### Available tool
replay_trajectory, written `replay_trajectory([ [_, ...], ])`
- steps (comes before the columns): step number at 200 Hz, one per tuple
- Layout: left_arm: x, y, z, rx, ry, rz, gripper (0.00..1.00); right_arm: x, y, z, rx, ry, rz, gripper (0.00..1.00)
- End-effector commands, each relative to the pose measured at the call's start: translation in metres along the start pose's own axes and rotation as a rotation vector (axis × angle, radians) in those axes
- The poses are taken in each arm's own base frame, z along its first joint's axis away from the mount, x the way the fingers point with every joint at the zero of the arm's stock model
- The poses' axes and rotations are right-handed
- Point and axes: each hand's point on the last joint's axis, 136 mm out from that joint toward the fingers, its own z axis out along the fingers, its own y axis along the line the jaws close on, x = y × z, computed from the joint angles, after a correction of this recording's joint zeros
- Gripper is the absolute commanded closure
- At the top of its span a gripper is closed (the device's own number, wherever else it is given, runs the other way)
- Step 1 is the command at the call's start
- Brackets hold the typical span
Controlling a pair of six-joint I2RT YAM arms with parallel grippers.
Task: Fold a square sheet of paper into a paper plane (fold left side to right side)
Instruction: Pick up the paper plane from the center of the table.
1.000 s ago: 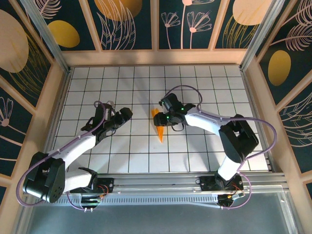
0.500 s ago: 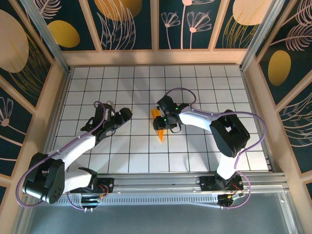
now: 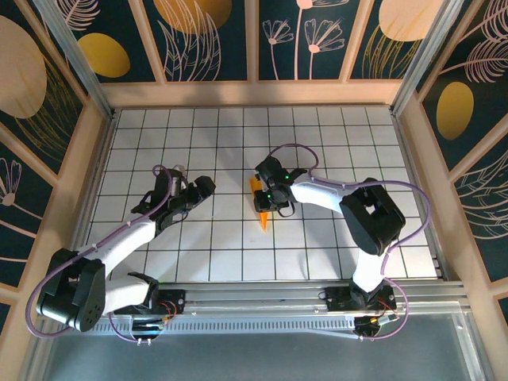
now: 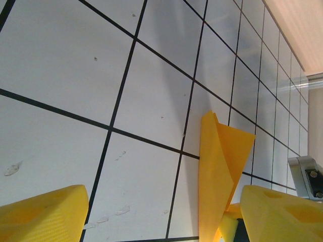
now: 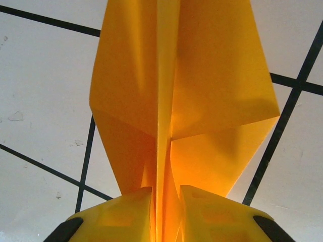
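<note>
The right gripper (image 5: pixel 166 195) pinches the paper plane (image 5: pixel 202 75) by its raised centre fold, jaws almost together. The left gripper (image 4: pixel 161 196) hovers nearby, jaws spread wide.

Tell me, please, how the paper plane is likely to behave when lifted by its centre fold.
The paper plane is thin folded sheet, so probably very light. Its wings flare loosely apart, so they may flop or spring open. The layered centre ridge pinched by the right gripper looks stiffer, likely a fair hold.
</note>
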Motion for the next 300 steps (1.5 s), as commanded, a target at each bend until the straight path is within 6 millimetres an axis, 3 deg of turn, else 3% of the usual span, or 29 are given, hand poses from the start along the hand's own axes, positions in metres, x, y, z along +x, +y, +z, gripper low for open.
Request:
replay_trajectory([
  [1,-0.008,-0.007,-0.004,0.011,-0.019,0.018,0.21,0.000,0.001,0.005,0.029,0.012,-0.002,0.79],
  [108,-0.008,-0.006,-0.006,0.008,-0.021,0.016,0.21,0.013,-0.007,0.024,0.081,0.052,0.021,0.82],
  [147,-0.013,-0.008,-0.012,0.002,-0.046,0.024,0.21,0.007,-0.009,0.016,0.105,0.021,0.044,0.90],
  [217,-0.038,-0.024,-0.036,-0.002,-0.162,0.120,0.20,-0.047,-0.017,-0.025,0.125,-0.103,0.191,0.97],
  [261,-0.046,-0.026,-0.050,-0.025,-0.212,0.227,0.17,-0.085,-0.037,-0.024,0.216,-0.135,0.249,1.00],
  [300,-0.046,-0.020,-0.055,-0.059,-0.221,0.275,0.16,-0.110,-0.046,-0.009,0.279,-0.104,0.243,1.00],
])
